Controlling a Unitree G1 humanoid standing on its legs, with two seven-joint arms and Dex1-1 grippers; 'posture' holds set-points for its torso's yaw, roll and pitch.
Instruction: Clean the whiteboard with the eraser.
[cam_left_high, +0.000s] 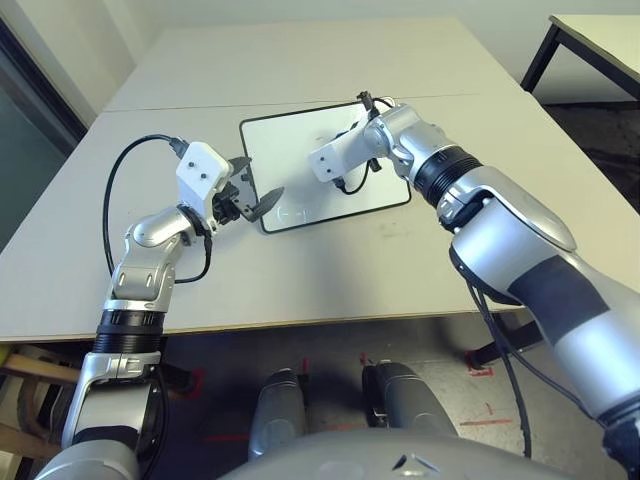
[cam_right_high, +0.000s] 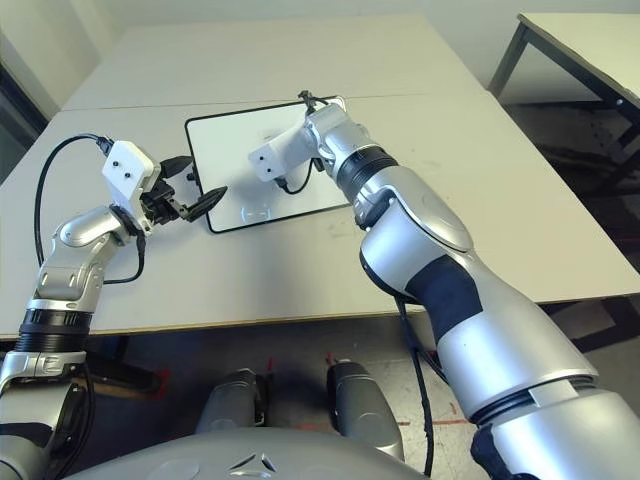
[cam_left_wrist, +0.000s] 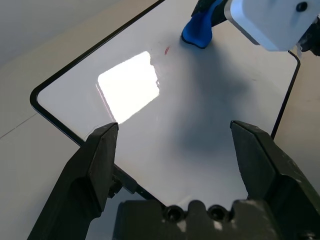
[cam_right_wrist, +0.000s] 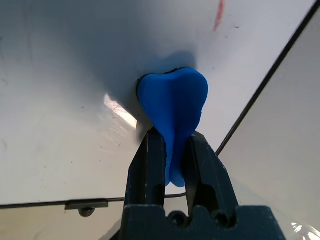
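The whiteboard (cam_left_wrist: 150, 125) is smooth and glossy, mirroring a bright light patch, with a thin black frame. The eraser (cam_right_wrist: 174, 110) looks like matt, soft blue foam or rubber. The table (cam_left_high: 300, 60) is matt and pale. The forearms shine like brushed silver metal; the fingers (cam_left_wrist: 95, 165) look like matt black plastic.

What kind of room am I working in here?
Probably a lab or office workroom: plain pale tables pushed together, another black-legged table off to the right, and red tape marks on a dark floor under the table holding the whiteboard.
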